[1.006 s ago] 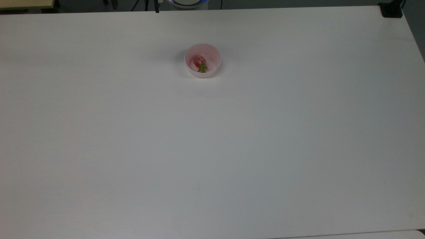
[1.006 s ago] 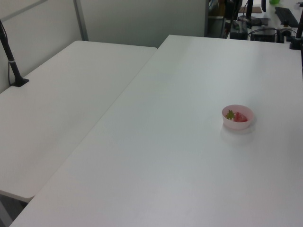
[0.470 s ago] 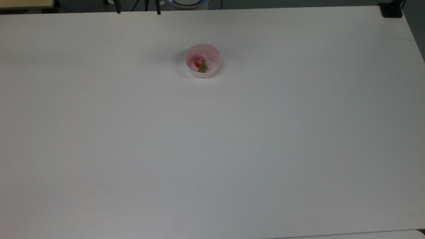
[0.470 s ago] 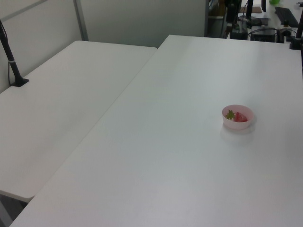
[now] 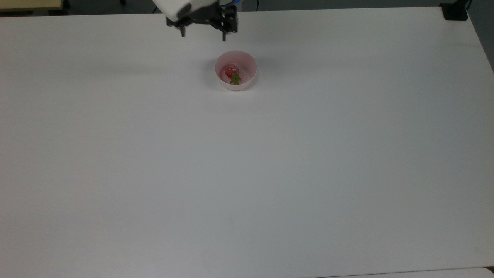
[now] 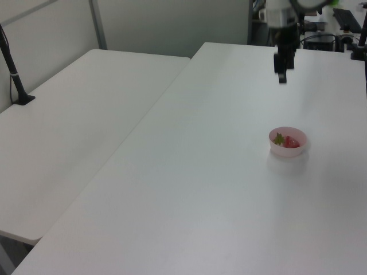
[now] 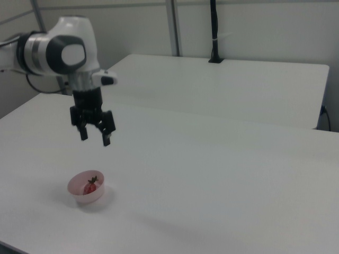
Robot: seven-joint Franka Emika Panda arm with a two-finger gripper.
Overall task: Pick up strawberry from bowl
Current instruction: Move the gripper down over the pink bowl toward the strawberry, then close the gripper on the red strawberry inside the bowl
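A small pale pink bowl [image 5: 247, 63] [image 6: 278, 150] [image 7: 77, 194] stands on the white table. Inside it lies a red strawberry [image 5: 231, 72] [image 6: 291, 142] [image 7: 90, 187] with a green leafy cap. My gripper [image 5: 203, 35] [image 6: 282, 78] [image 7: 94, 138] hangs in the air well above the table, fingers pointing down and spread apart with nothing between them. In the top view it sits above and slightly left of the bowl, near the table's far edge. In the right view it hovers high over the bowl.
The white table [image 5: 247, 173] stretches wide around the bowl. A second white table [image 6: 74, 126] [image 7: 228, 84] adjoins it, with a black pole [image 6: 12, 69] [image 7: 214, 32] clamped at its edge. A black clamp [image 5: 454, 11] sits at the top view's upper right corner.
The arm has come into view from the table's far edge, bringing the gripper over the area near the bowl. The bowl and strawberry have not moved.
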